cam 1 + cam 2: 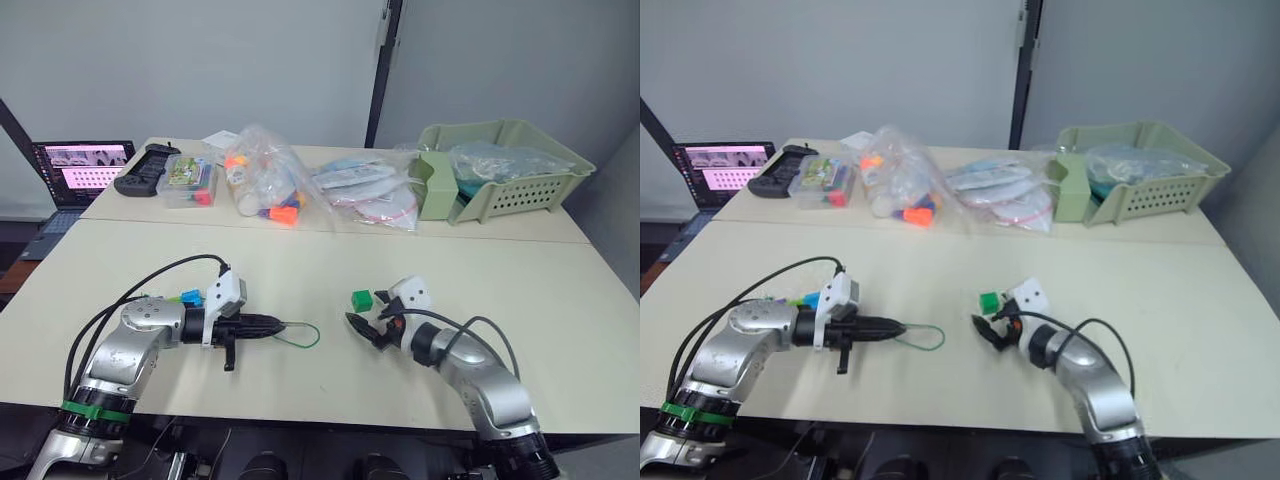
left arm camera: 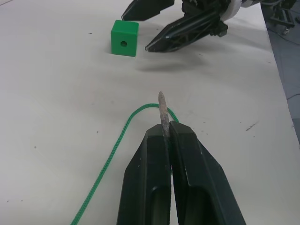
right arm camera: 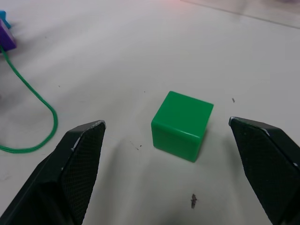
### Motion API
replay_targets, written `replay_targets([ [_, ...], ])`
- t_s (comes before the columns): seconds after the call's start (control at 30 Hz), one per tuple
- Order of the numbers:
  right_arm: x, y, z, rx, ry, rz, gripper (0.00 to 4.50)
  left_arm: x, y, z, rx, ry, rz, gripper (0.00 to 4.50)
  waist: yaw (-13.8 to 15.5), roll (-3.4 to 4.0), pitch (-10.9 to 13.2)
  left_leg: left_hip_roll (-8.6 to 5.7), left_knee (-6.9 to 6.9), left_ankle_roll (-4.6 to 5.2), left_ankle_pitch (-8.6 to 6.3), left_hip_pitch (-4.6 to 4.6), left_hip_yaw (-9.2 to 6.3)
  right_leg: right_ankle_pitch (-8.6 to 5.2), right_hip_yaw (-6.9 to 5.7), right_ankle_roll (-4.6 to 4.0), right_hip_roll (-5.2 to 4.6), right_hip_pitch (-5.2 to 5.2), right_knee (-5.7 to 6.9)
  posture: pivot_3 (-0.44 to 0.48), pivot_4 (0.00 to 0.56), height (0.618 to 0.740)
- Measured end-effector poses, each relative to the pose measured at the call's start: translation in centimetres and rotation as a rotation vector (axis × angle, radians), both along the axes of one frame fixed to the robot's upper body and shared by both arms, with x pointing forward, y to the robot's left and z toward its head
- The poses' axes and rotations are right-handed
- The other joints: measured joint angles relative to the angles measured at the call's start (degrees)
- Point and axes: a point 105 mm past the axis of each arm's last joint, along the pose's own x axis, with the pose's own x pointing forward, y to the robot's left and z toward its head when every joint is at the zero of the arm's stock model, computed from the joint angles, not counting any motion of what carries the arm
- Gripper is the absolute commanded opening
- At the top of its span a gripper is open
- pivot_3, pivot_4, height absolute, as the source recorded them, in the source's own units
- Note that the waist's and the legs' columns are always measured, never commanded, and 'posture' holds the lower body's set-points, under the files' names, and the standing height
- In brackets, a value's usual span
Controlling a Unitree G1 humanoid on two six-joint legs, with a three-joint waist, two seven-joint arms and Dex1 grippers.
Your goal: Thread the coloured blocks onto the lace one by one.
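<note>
A bright green block (image 3: pixel 182 125) with a hole through it sits on the table (image 1: pixel 300 270), just ahead of my open right gripper (image 1: pixel 362 312) and between the lines of its two fingers (image 3: pixel 77 159). My left gripper (image 2: pixel 164 129) is shut on the lace's pale stiff tip (image 2: pixel 162 105), which points toward that block (image 2: pixel 124 37). The thin green lace (image 1: pixel 305 335) loops on the table in front of the left gripper and runs back to a purple block (image 3: pixel 5 40). A blue block (image 1: pixel 190 296) lies behind my left wrist.
Along the far side of the table stand clear bags of toy pieces (image 1: pixel 265 180), a small clear box (image 1: pixel 190 182), a green basket (image 1: pixel 500 170), a black controller (image 1: pixel 145 170) and a laptop (image 1: pixel 80 170). Black cables (image 1: pixel 150 285) arch over my left arm.
</note>
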Motion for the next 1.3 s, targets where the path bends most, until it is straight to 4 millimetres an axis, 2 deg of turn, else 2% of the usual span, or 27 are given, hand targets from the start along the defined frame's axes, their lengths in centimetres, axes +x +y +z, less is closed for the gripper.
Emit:
replay_targets([
  [0.2, 1.2, 0.5, -0.8, -0.001, -0.005, -0.042, 4.45, 0.0, -0.1, 0.2, -0.005, -0.002, 0.004, 0.0, -0.4, 0.0, 0.0, 0.06, -0.01, 0.0, 0.0, 0.05, 0.01, 0.0, 0.0, -0.01, 0.05, -0.02, 0.06, 0.0, 0.15, 0.732],
  [0.33, 1.8, 0.8, -1.2, 0.04, 0.003, -0.085, 3.31, 0.1, 0.0, 0.2, -0.001, -0.005, 0.011, 0.0, -0.5, 0.0, 0.0, 0.07, -0.02, 0.0, 0.0, 0.05, 0.01, 0.0, 0.0, -0.01, 0.05, -0.03, 0.06, 0.0, 0.15, 0.732],
  [0.53, 2.3, 1.0, -0.7, 0.061, -0.018, -0.107, 1.28, 0.1, -0.1, 0.2, -0.001, -0.008, 0.007, 0.0, -0.3, 0.0, 0.0, 0.05, -0.02, 0.0, 0.0, 0.04, 0.0, 0.0, 0.0, -0.01, 0.03, -0.03, 0.07, 0.0, 0.15, 0.732],
  [0.57, 2.2, 0.9, -0.7, 0.061, -0.019, -0.111, 1.19, 0.2, -0.3, 0.3, -0.004, -0.011, 0.001, 0.0, -0.3, 0.01, 0.0, 0.05, -0.02, 0.0, 0.0, 0.04, 0.0, 0.0, 0.0, -0.01, 0.03, -0.03, 0.08, 0.0, 0.15, 0.732],
  [0.77, 0.2, -0.8, -0.8, 0.053, -0.031, -0.175, 1.2, 0.4, -2.9, 1.2, -0.035, -0.035, -0.088, 0.0, -0.2, 0.01, 0.0, 0.02, -0.02, 0.0, 0.0, 0.02, 0.0, 0.0, 0.0, 0.0, 0.02, -0.02, 0.07, 0.0, 0.15, 0.732],
  [0.93, -2.2, -2.7, -0.7, 0.045, -0.024, -0.259, 1.2, 0.1, -4.7, 0.8, -0.052, -0.006, -0.166, 0.0, -0.4, 0.01, 0.0, 0.05, -0.03, 0.0, 0.0, 0.02, 0.0, 0.0, 0.01, 0.0, 0.07, -0.04, 0.06, 0.0, 0.15, 0.732],
  [1.03, -3.5, -3.5, -0.9, 0.059, -0.012, -0.323, 1.2, 0.3, -5.4, 0.9, -0.057, 0.003, -0.2, 0.0, -0.4, 0.02, 0.0, 0.05, -0.02, 0.0, 0.0, 0.04, -0.01, -0.01, 0.01, 0.0, 0.09, -0.03, 0.07, 0.0, 0.15, 0.732],
  [1.13, -5.2, -4.0, -1.8, 0.094, 0.029, -0.395, 1.2, 0.7, -6.0, 0.6, -0.053, 0.022, -0.243, 0.0, -0.2, 0.01, 0.0, 0.03, 0.0, 0.0, 0.0, 0.02, 0.02, -0.02, 0.02, 0.0, 0.07, -0.01, 0.0, 0.0, 0.15, 0.732],
  [1.3, -6.3, -4.6, -2.1, 0.095, 0.035, -0.468, 1.2, 0.9, -7.0, 0.6, -0.048, 0.024, -0.312, 0.0, -0.3, 0.01, 0.0, 0.03, -0.01, 0.0, 0.0, 0.03, 0.02, -0.03, 0.04, 0.0, 0.08, 0.0, 0.01, 0.0, 0.15, 0.732],
])
